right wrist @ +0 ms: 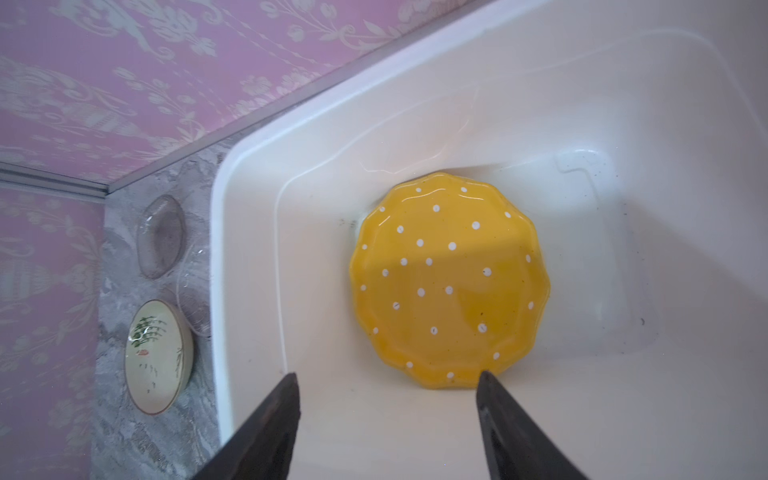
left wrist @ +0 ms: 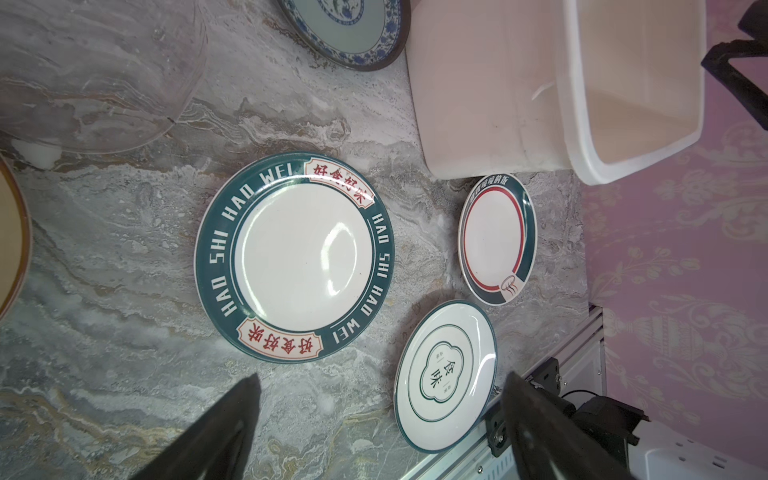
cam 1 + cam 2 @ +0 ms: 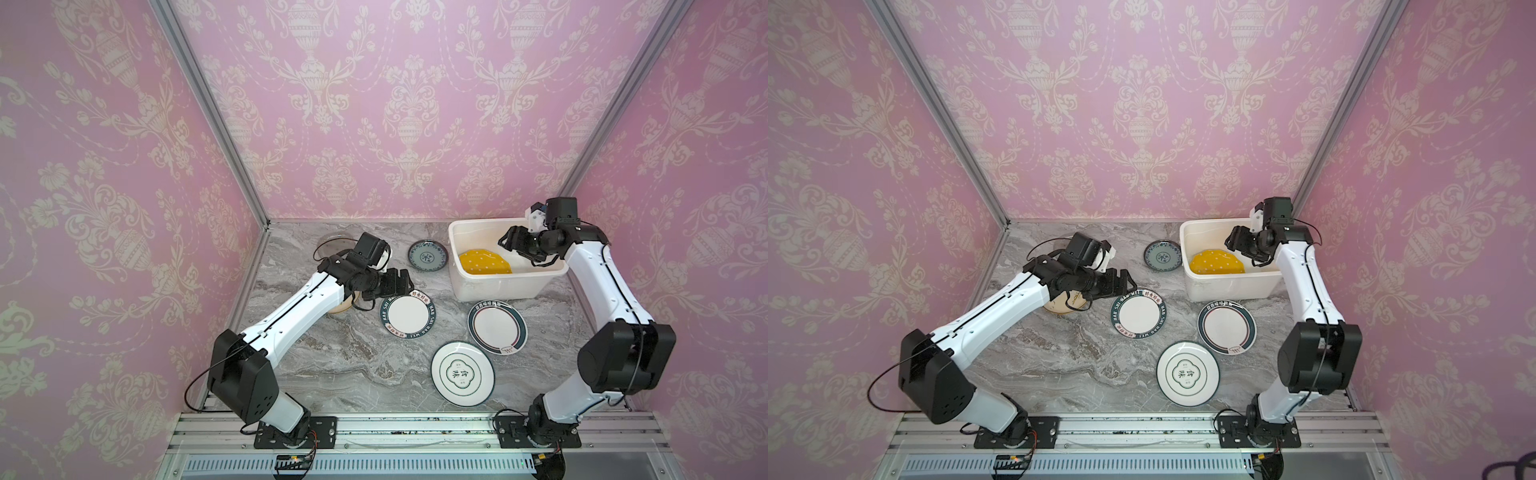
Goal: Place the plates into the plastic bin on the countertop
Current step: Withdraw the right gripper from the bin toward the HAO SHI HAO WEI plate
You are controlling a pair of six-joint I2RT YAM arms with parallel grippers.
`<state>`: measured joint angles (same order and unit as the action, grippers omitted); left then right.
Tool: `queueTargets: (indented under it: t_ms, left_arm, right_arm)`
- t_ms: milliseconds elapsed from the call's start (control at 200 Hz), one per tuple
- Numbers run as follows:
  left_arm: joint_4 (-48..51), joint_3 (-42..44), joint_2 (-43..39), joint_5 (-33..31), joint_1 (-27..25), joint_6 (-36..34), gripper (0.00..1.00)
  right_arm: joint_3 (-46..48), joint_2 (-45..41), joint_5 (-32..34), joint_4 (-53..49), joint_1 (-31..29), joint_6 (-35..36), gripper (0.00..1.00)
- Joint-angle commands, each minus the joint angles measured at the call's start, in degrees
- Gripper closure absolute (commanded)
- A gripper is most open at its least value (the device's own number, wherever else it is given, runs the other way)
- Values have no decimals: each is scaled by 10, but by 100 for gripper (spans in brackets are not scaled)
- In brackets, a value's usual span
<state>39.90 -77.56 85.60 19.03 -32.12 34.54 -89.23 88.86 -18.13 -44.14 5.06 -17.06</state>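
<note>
Holding nothing: right gripper (image 1: 388, 377) parted over yellow dotted plate (image 1: 449, 282), seemingly flat in plastic bin (image 3: 498, 286), centre-right; left gripper (image 2: 380, 376) wide over HAO SHI HAO WEI plate (image 2: 295, 257), ready for pickup.

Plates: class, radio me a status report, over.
Left tool open by HAO SHI plate. Right tool open over bin, yellow plate inside. Nothing in the way.

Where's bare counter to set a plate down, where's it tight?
Biggest bare patch: front-left countertop, bordered by the front rail, the HAO WEI plate and the emblem plate. Bin floor beside the yellow plate is bare too. Crowded: between bin and red-ringed plate.
</note>
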Motion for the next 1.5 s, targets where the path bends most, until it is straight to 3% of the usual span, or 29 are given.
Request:
queueTargets:
  t_ms: [0, 230, 405, 555, 746, 886, 1096, 1496]
  left_arm:
    - [13, -1, -55, -17, -5, 12, 7]
    - [99, 35, -134, -20, -5, 17, 7]
    - [109, 101, -210, -17, -5, 35, 6]
    - [116, 152, -246, -15, -4, 53, 6]
    - [67, 224, -258, 36, 14, 113, 5]
    - [-25, 296, -274, 77, 44, 193, 5]
    - [-144, 382, -276, 97, 93, 296, 5]
    - [-206, 390, -168, 128, 126, 259, 5]
  right_arm:
    - [46, -78, -38, -32, -12, -27, 30]
    - [162, -230, -72, -85, -40, -46, 30]
    - [260, -301, -91, -100, -72, -79, 31]
    - [367, -363, -111, -19, -126, -186, 31]
    - [516, -418, -105, 179, -211, -366, 33]
    - [585, -420, -62, 307, -267, -455, 34]
    - [628, -368, 12, 408, -329, -496, 35]
    - [635, -190, 58, 565, -369, -560, 36]
